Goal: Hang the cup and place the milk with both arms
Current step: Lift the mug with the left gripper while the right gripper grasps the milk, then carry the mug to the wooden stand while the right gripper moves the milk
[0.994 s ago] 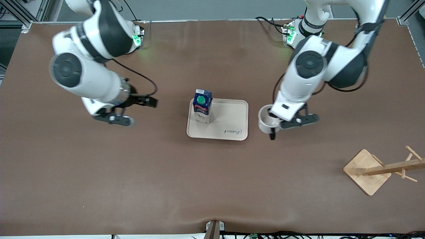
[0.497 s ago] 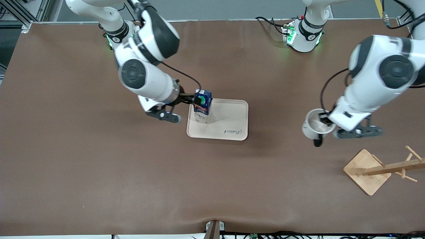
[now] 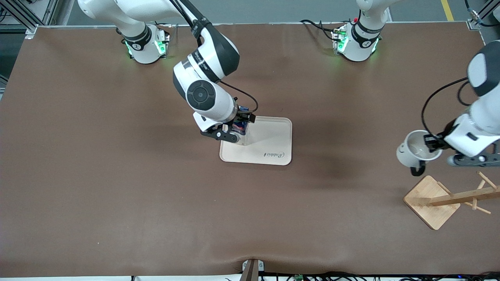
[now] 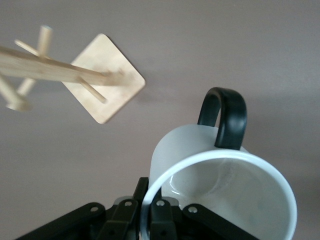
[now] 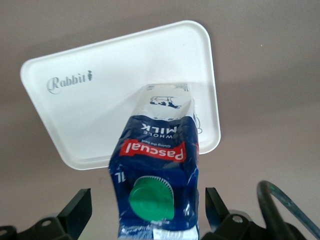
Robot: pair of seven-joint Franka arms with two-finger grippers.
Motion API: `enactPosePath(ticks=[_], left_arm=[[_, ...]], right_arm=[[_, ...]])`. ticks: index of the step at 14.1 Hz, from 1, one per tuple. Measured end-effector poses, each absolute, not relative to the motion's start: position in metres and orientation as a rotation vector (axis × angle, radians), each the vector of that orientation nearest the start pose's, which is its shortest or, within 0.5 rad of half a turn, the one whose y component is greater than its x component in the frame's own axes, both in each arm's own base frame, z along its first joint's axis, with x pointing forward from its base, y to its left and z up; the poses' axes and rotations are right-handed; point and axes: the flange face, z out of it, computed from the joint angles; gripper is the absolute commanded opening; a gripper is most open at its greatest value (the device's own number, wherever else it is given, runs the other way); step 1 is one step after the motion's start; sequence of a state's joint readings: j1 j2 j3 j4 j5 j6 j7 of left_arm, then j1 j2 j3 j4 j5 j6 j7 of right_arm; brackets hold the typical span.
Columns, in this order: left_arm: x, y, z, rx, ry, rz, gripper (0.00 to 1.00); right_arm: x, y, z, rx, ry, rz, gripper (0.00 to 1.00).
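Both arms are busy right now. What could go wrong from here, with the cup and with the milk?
The left gripper pinches the cup only by its rim, above the table beside the wooden rack; it could slip or swing while the handle is lined up with a peg. The right gripper straddles the milk, its fingers apart; an off-centre closing might tip the carton on the tray.

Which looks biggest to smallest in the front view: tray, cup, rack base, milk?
1. Tray.
2. Rack base.
3. Cup, held in the air by the left pincer, so nearer the camera; its rank is unsure.
4. Milk, mostly hidden by the right pincer.
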State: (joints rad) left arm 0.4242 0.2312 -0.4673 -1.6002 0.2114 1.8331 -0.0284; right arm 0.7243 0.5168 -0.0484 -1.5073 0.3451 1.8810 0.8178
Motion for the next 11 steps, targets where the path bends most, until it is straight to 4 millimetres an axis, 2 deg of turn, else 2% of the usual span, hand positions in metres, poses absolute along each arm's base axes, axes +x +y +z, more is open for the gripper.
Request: enactPosePath(ticks=[1, 2, 3, 4, 5, 6, 9, 10, 11], left_arm=[[0.631, 0.030, 0.513, -3.040, 0.108, -0.054, 0.00], [0.630, 0.046, 0.515, -3.048, 0.126, -0.054, 0.00], [0.629, 0.062, 0.514, -3.060, 0.141, -0.051, 0.00], [0.628, 0.075, 0.513, -3.071, 0.155, -0.049, 0.00], [0.628, 0.086, 0.512, -3.078, 0.165, -0.055, 0.00], [0.629, 0.093, 0.513, -3.080, 0.172, -0.066, 0.00], [0.632, 0.111, 0.513, -3.080, 0.209, -0.093, 0.00], [0.633, 0.120, 0.513, -3.080, 0.229, -0.098, 0.00], [0.634, 0.131, 0.511, -3.083, 0.244, -0.101, 0.00]], right_arm=[[0.512, 0.452, 0.354, -2.972, 0.389, 0.459, 1.00], [0.510, 0.453, 0.349, -2.982, 0.384, 0.461, 0.84], [0.508, 0.454, 0.346, -2.985, 0.381, 0.459, 0.37], [0.508, 0.455, 0.345, -2.985, 0.381, 0.457, 0.31], [0.507, 0.455, 0.344, -2.985, 0.391, 0.458, 0.13], [0.508, 0.456, 0.345, -2.983, 0.409, 0.456, 0.00], [0.513, 0.454, 0.351, -2.976, 0.433, 0.439, 0.00], [0.520, 0.448, 0.361, -2.974, 0.448, 0.437, 0.00], [0.532, 0.434, 0.379, -2.975, 0.475, 0.465, 0.00]])
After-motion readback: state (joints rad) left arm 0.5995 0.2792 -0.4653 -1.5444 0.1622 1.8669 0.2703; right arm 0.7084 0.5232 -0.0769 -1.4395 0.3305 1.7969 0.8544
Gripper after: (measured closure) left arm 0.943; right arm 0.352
